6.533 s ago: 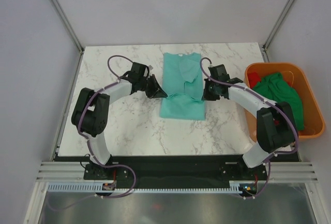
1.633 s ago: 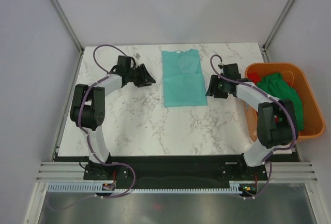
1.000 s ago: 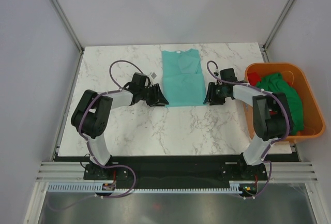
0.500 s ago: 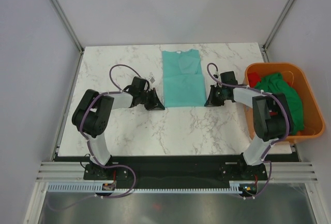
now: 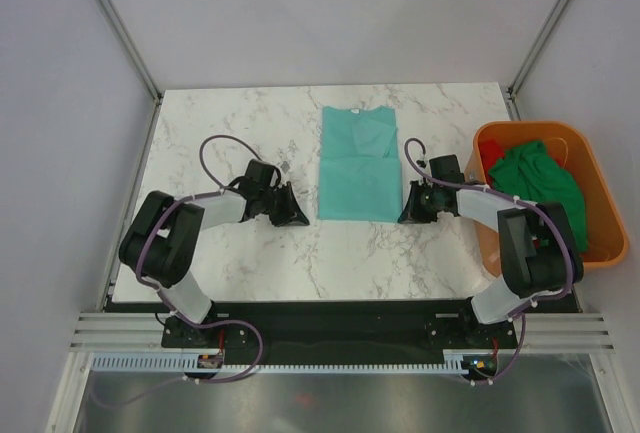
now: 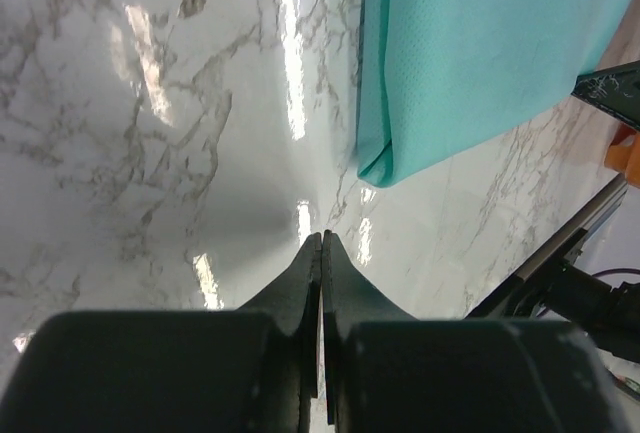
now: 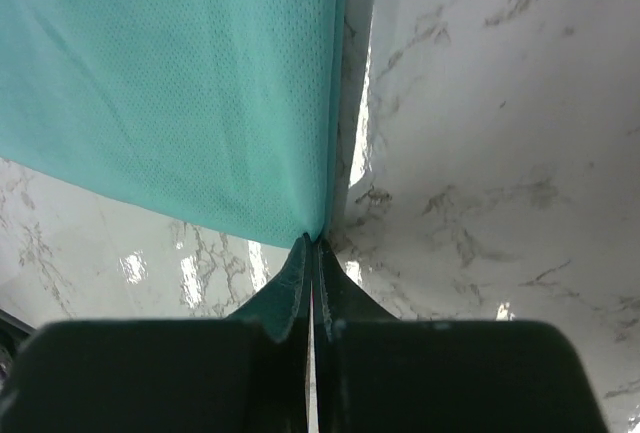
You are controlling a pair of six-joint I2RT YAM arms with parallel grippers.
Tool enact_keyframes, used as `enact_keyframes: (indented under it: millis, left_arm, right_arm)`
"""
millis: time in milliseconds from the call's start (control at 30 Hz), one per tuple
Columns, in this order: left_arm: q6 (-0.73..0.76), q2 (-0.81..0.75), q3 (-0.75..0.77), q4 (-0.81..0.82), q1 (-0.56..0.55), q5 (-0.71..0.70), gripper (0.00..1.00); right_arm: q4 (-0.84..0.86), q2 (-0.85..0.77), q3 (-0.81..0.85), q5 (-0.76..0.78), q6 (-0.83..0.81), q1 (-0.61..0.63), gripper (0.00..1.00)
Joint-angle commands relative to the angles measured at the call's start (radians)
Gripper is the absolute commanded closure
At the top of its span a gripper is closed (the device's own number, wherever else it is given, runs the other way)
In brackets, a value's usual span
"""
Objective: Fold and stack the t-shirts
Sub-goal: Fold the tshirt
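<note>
The light teal t-shirt (image 5: 360, 165) lies folded into a long rectangle in the middle of the table, collar at the far end. My left gripper (image 5: 297, 218) is shut and empty, low on the marble just left of the shirt's near left corner (image 6: 385, 165), with a small gap between them. My right gripper (image 5: 405, 215) is shut at the near right corner; in the right wrist view the teal cloth (image 7: 200, 83) runs into its fingertips (image 7: 300, 258). A dark green t-shirt (image 5: 540, 178) and a red one (image 5: 490, 153) lie crumpled in the tub.
The orange plastic tub (image 5: 600, 243) stands at the table's right edge, close to my right arm. The marble table (image 5: 220, 123) ends at a black strip along the near side. Grey walls and slanting frame posts enclose the back.
The teal shirt has slid a little nearer and to the right. Both grippers have come nearer along its sides; the left one now sits apart from the cloth.
</note>
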Motion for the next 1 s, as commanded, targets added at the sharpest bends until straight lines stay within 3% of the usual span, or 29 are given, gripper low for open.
enact_keyframes:
  millis: [0,33,67,200,567,700,767,933,967]
  left_arm:
    - [-0.009,-0.075,-0.030,0.010,-0.002,-0.012,0.97]
    - [-0.002,-0.083,-0.028,0.013,-0.002,-0.011,0.82]
    - [0.000,-0.089,-0.024,0.016,0.000,-0.009,0.75]
    - [-0.018,-0.050,-0.002,0.079,-0.002,0.060,0.61]
    - [-0.017,0.113,0.076,0.139,-0.028,0.095,0.53]
    - [-0.017,0.142,0.082,0.140,-0.037,0.089,0.56]
    - [-0.015,0.150,0.081,0.139,-0.037,0.089,0.64]
    - [-0.022,0.153,0.068,0.139,-0.041,0.104,0.98]
    - [-0.025,0.148,0.062,0.140,-0.041,0.109,0.98]
  right_arm:
    - [-0.015,-0.058,-0.054,0.016,0.005,0.008,1.00]
    - [-0.015,-0.066,-0.060,0.019,0.003,0.008,1.00]
    - [-0.012,-0.067,-0.065,0.019,0.003,0.008,1.00]
    - [-0.009,-0.070,-0.072,0.017,0.008,0.009,1.00]
    - [-0.006,-0.073,-0.069,0.027,0.008,0.009,1.00]
    - [-0.006,-0.078,-0.069,0.028,0.012,0.008,1.00]
    - [-0.006,-0.081,-0.072,0.034,0.016,0.008,1.00]
    - [-0.009,-0.084,-0.083,0.045,0.051,0.009,1.00]
    - [-0.011,-0.087,-0.089,0.045,0.063,0.008,1.00]
